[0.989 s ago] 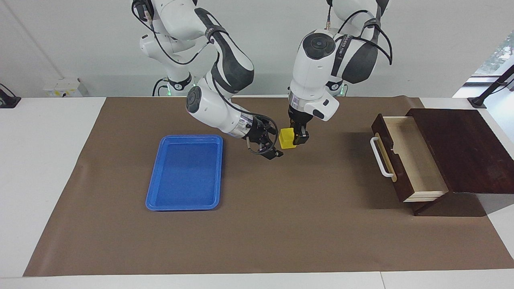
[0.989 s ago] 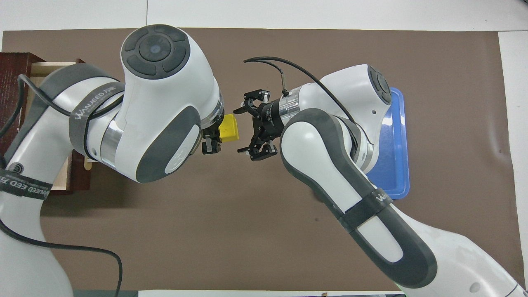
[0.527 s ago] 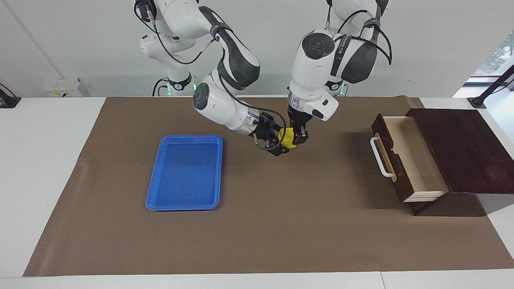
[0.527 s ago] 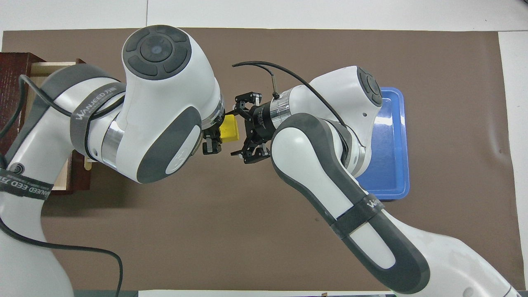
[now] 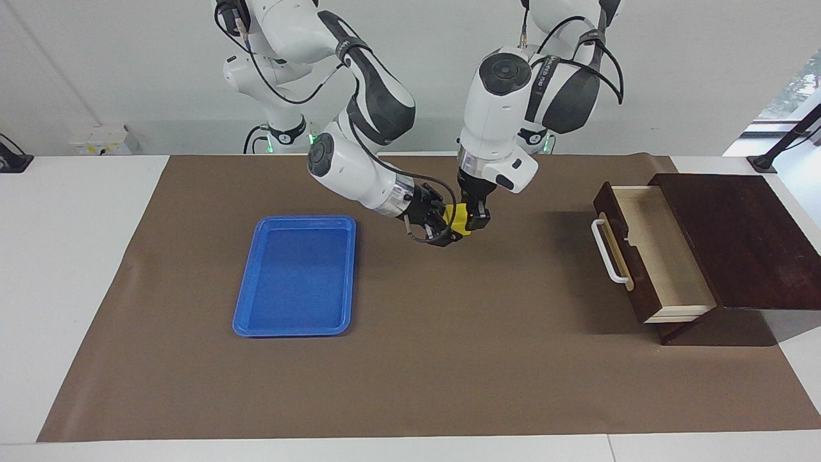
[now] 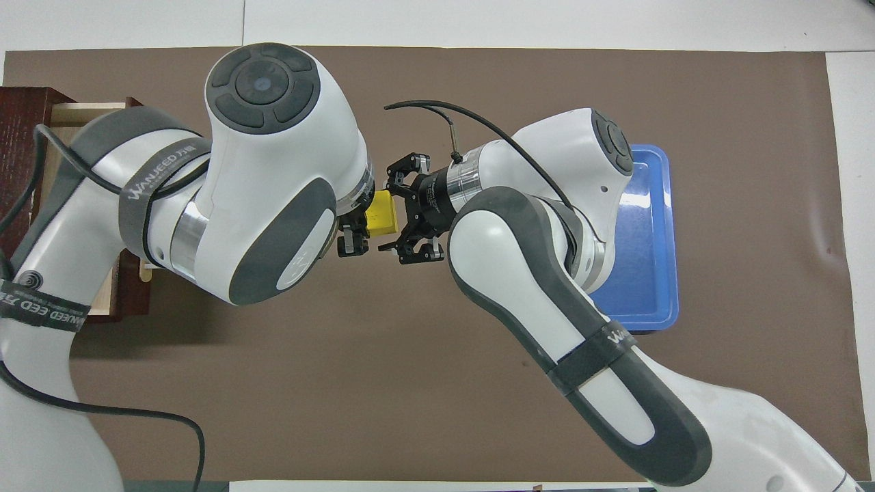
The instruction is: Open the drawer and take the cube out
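The small solid bright yellow cube (image 5: 458, 217) hangs over the brown mat, pinched in the left gripper (image 5: 466, 218); the right gripper (image 5: 447, 223), fingers closed on it, meets it sideways from the flat blue plastic tray's (image 5: 295, 276) end; the dark wooden drawer (image 5: 648, 250) stands open

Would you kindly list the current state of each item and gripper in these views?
drawer: pulled open, nothing visible inside.
cube: held in the air over the mat, between both grippers.
left gripper: shut on the cube, pointing down.
right gripper: shut on the cube from the side.
blue tray: flat on the mat, nothing in it.
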Robot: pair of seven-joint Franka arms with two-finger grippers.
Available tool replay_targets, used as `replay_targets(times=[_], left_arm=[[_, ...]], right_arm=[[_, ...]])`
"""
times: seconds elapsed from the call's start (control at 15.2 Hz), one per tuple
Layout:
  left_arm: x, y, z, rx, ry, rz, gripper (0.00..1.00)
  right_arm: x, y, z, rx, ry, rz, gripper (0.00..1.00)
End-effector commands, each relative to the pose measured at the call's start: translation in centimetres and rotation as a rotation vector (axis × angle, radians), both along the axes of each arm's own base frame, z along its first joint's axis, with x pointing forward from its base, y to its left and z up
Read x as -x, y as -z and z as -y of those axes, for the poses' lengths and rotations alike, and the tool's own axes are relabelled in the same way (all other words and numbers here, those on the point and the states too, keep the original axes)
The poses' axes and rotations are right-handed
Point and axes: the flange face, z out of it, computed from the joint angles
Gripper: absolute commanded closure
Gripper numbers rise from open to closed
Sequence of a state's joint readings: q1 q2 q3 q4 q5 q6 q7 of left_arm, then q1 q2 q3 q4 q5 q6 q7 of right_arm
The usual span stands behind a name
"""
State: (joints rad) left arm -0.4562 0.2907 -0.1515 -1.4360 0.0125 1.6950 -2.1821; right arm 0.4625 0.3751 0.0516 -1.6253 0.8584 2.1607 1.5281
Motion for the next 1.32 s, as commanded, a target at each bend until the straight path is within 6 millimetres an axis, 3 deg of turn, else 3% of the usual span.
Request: replay_targets(times=[0.0,0.59,0.66,0.73,0.86,1.05,1.25], left_arm=[[0.2,0.1,0.1,-0.001,-0.01,0.003,1.0],[0.1,0.1,-0.2,-0.019,0.005,0.006,1.0],[0.0,0.1,-0.3,-0.018,0.002,0.009,0.68],[-0.4,-0.1,-0.8,-0.018,-0.005,0.013,0.02],[-0.7,-0.7,-1.6,-0.018,-0.006,0.021,0.0],[-2.3,-0.4,-4.4,-0.046,0.028,0.033,0.0],[-3.8,0.9,-9.2,-0.07,0.094,0.018,0.0]], right_arm=[[-0.6,-0.2,0.1,0.027,0.015,0.0,1.0],[-0.9,-0.5,0.5,0.041,0.003,0.008,1.0],[-0.9,-0.5,0.5,0.041,0.003,0.008,1.0],[-0.9,-0.5,0.5,0.041,0.003,0.008,1.0],[-1.0,-0.6,0.5,0.04,0.003,0.009,1.0],[-1.0,-0.6,0.6,0.04,0.004,0.009,1.0],[-1.8,-0.3,2.6,0.046,0.015,-0.016,1.0]])
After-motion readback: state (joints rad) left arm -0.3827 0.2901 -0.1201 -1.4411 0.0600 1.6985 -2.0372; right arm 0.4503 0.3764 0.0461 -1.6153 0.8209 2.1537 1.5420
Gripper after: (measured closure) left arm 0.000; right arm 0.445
